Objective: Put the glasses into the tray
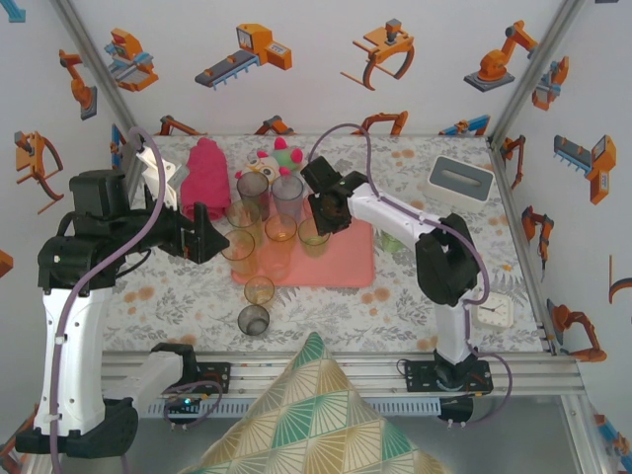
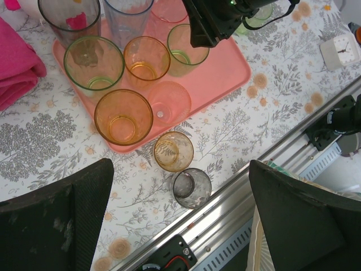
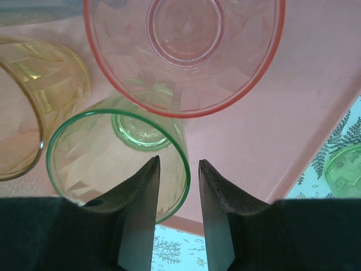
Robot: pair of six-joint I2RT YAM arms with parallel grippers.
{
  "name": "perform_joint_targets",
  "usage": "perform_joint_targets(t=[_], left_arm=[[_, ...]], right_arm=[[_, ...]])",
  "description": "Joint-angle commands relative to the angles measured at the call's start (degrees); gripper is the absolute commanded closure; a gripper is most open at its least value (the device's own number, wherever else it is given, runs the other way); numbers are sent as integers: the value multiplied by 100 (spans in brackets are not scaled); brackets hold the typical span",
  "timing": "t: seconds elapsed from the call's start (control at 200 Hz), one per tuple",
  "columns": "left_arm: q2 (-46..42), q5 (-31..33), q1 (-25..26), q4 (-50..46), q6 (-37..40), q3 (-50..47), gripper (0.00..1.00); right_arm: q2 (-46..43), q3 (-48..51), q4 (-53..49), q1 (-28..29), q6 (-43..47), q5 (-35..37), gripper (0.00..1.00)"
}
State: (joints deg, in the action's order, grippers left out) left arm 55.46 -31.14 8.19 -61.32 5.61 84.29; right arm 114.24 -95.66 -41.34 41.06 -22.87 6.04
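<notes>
Where the table meets its near rail, a patterned cushion (image 1: 326,420) leans in and a small white clock (image 1: 492,314) lies at the right. Just beyond the rail, two glasses stand upright on the floral tablecloth (image 1: 178,296), outside the tray: a short grey tumbler (image 2: 192,188) and, just behind it, a short amber tumbler (image 2: 174,151), near the tray's front rim but apart from it.

Left gripper (image 1: 212,237): hovers near the tray's left edge, fingers (image 2: 67,220) spread wide, nothing between them.

The salmon-pink tray (image 2: 225,73) lies flat at mid-table and carries eight upright glasses, a wide amber tumbler (image 2: 123,117) at its front corner and a tall grey tumbler (image 2: 69,14) towards the back.

Right gripper (image 3: 177,164): over the tray, jaws parted narrowly and straddling the rim of a green-rimmed tumbler (image 3: 113,152), one finger over its mouth, the other outside; a gap shows on either side of the rim. That tumbler stands on the tray beside a pink tumbler (image 3: 186,51) and a yellow tumbler (image 3: 34,96).

A further green tumbler (image 3: 341,169) stands on the cloth just off the tray's right edge.

Far side: a magenta rolled towel (image 1: 202,178), a plush toy (image 1: 281,156) and a white-rimmed grey box (image 1: 460,180)
</notes>
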Motion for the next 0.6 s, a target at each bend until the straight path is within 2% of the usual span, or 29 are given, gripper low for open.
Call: perform_joint_targets(t=[0.0,0.596], left_arm=[[-58,-86,-23,-64,35,139,3],[-105,-30,-33,-74,77,95,3]], right_arm=[[-301,-98,-169,-10,46,-38,64],[-958,-118,-486,-11,142,-179,63]])
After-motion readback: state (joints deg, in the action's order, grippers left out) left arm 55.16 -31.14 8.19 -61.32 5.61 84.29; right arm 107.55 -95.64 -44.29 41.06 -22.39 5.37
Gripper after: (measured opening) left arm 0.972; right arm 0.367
